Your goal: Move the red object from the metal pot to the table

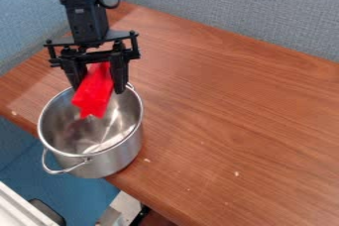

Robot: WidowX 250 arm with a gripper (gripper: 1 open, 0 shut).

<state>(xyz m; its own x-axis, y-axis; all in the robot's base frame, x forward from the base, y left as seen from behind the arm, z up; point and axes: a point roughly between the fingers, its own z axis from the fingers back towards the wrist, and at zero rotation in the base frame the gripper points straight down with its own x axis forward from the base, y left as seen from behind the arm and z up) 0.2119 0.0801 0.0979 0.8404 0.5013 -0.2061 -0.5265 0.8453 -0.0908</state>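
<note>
Pot [117, 156]: shiny silver metal, smooth. Red object [93, 91]: smooth, plastic-looking. Desk [225, 121]: brown wood grain, smooth, slight sheen. Partition [252, 2]: grey-blue, cloth-like, rough, matt.

Blue-gray fabric-textured partition walls [252, 7] are spanning the top and upper left of the frame. Blue floor surface [79, 192] is showing lower left, with a white slatted panel [19, 213] sitting in the bottom left corner. Soft light is falling evenly.
</note>
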